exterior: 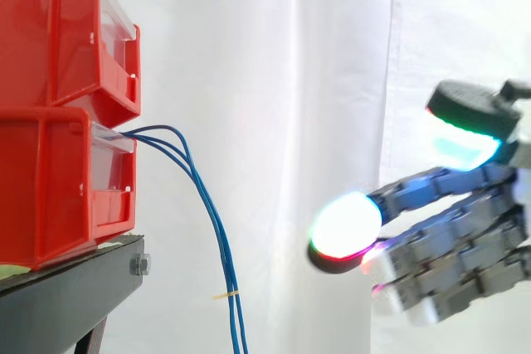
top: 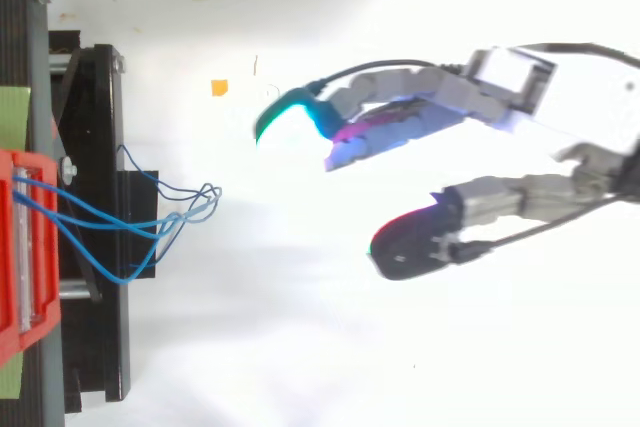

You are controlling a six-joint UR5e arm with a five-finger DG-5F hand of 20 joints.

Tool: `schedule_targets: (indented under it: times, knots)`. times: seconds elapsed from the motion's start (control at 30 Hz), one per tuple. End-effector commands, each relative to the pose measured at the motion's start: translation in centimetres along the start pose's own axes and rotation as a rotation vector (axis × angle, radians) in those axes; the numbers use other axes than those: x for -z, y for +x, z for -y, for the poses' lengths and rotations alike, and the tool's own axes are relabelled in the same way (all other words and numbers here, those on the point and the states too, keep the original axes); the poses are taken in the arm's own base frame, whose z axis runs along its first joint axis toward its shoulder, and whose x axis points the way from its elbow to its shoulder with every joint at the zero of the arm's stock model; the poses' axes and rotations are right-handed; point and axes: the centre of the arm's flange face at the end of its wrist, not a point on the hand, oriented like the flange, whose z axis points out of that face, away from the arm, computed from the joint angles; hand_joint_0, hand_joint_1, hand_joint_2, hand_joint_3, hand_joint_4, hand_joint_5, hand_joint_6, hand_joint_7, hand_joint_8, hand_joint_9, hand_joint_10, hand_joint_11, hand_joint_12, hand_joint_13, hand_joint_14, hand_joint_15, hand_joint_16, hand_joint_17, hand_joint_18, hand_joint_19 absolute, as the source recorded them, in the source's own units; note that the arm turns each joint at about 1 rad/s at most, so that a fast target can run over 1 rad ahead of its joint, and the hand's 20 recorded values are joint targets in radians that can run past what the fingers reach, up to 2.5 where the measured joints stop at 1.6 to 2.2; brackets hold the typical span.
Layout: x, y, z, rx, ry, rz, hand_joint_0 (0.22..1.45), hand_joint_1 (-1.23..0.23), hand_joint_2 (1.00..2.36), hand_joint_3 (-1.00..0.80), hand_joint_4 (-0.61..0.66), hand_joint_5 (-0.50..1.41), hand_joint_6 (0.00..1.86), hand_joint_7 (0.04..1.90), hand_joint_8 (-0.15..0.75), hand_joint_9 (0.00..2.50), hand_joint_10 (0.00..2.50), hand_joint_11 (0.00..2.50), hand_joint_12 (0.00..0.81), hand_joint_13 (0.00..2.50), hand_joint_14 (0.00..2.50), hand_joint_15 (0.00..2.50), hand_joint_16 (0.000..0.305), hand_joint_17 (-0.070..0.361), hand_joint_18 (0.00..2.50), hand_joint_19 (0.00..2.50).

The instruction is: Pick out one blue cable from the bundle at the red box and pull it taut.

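Two red bins (exterior: 58, 113) are stacked on a black stand (exterior: 75, 288) at the left. Blue cables (exterior: 199, 184) leave the front of the lower bin and hang down in a slack bundle; from above they show as loose loops (top: 150, 217) beside the red box (top: 25, 257). My hand (exterior: 465, 238) comes in from the right, well clear of the cables and touching nothing. Its fingers (top: 400, 122) reach out towards the bins, its thumb (top: 480, 212) spread apart from them, with nothing between. The hand is open.
A white curtain hangs behind everything. A small yellow tie (exterior: 224, 295) sits low on the hanging cables. An orange marker (top: 219, 88) lies on the white floor. Open space separates the cables from my hand.
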Motion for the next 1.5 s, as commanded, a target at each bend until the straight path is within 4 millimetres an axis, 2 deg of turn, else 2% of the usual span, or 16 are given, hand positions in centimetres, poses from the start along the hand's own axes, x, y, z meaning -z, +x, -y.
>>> schedule_targets:
  times: [0.0, 0.1, 0.23, 0.33, 0.47, 0.57, 0.6, 0.63, 0.67, 0.73, 0.93, 1.23, 1.43, 1.47]
  knots:
    - [-2.8, 1.0, 0.7, -0.032, 0.009, 0.011, 0.50, -0.54, 1.00, -0.50, 0.12, -0.16, 0.50, 0.62, 0.226, 0.79, 0.00, 0.05, 0.351, 0.59, 0.01, 0.17, 0.049, 0.110, 0.45, 0.38]
    - [-3.9, 1.3, 1.3, -0.027, 0.027, 0.006, 0.51, -0.54, 1.00, -0.50, 0.12, -0.16, 0.50, 0.63, 0.221, 0.80, 0.00, 0.05, 0.347, 0.60, 0.01, 0.17, 0.049, 0.109, 0.46, 0.39]
    - [-5.7, 2.2, 3.4, -0.031, 0.025, -0.004, 0.51, -0.55, 1.00, -0.50, 0.12, -0.16, 0.50, 0.63, 0.225, 0.80, 0.00, 0.06, 0.351, 0.61, 0.01, 0.17, 0.049, 0.109, 0.48, 0.39]
    - [-6.9, 2.8, 3.8, -0.040, -0.026, -0.011, 0.51, -0.55, 1.00, -0.50, 0.12, -0.16, 0.50, 0.63, 0.227, 0.81, 0.00, 0.06, 0.349, 0.63, 0.01, 0.18, 0.049, 0.109, 0.49, 0.40]
    - [-7.4, 2.5, 3.4, -0.032, -0.062, 0.007, 0.51, -0.55, 1.00, -0.50, 0.12, -0.16, 0.50, 0.63, 0.227, 0.81, 0.00, 0.07, 0.347, 0.63, 0.01, 0.19, 0.049, 0.109, 0.50, 0.41]
    - [-7.8, 1.4, 3.6, -0.003, -0.074, 0.028, 0.51, -0.55, 1.00, -0.50, 0.12, -0.16, 0.50, 0.63, 0.226, 0.82, 0.00, 0.08, 0.346, 0.64, 0.01, 0.19, 0.049, 0.109, 0.51, 0.42]
    - [-8.2, 1.5, 5.2, 0.011, -0.062, 0.033, 0.51, -0.55, 1.00, -0.50, 0.12, -0.16, 0.50, 0.64, 0.224, 0.82, 0.00, 0.08, 0.347, 0.65, 0.01, 0.20, 0.049, 0.109, 0.51, 0.42]
    - [-8.4, 1.5, 5.6, 0.010, -0.065, 0.033, 0.51, -0.55, 1.00, -0.50, 0.12, -0.16, 0.50, 0.64, 0.227, 0.82, 0.00, 0.08, 0.347, 0.65, 0.01, 0.20, 0.049, 0.109, 0.51, 0.42]
    - [-9.0, 2.0, 7.2, 0.002, -0.072, 0.040, 0.51, -0.55, 1.00, -0.50, 0.12, -0.15, 0.50, 0.64, 0.227, 0.82, 0.00, 0.09, 0.347, 0.65, 0.01, 0.20, 0.049, 0.109, 0.51, 0.42]
    - [-10.2, 2.6, 7.9, -0.028, -0.099, 0.049, 0.51, -0.55, 1.00, -0.50, 0.12, -0.16, 0.50, 0.64, 0.228, 0.82, 0.00, 0.09, 0.347, 0.65, 0.01, 0.20, 0.049, 0.109, 0.51, 0.42]
    - [-12.1, 3.8, 7.6, -0.066, -0.147, 0.025, 0.51, -0.57, 1.00, -0.50, 0.13, -0.15, 0.50, 0.66, 0.237, 0.82, 0.00, 0.12, 0.353, 0.66, 0.01, 0.22, 0.049, 0.110, 0.52, 0.43]
    - [-12.6, 3.9, 7.5, -0.068, -0.202, -0.026, 0.49, -0.58, 1.00, -0.50, 0.15, -0.15, 0.50, 0.73, 0.253, 0.83, 0.00, 0.15, 0.364, 0.69, 0.01, 0.26, 0.051, 0.114, 0.53, 0.45]
    - [-13.2, 4.9, 9.4, -0.030, -0.253, -0.068, 0.48, -0.58, 1.00, -0.50, 0.16, -0.15, 0.50, 0.75, 0.261, 0.84, 0.01, 0.17, 0.370, 0.70, 0.01, 0.27, 0.051, 0.115, 0.55, 0.45]
    - [-13.3, 5.0, 9.2, -0.032, -0.271, -0.077, 0.48, -0.58, 1.00, -0.50, 0.17, -0.15, 0.50, 0.75, 0.258, 0.84, 0.01, 0.17, 0.370, 0.70, 0.01, 0.27, 0.052, 0.116, 0.56, 0.45]
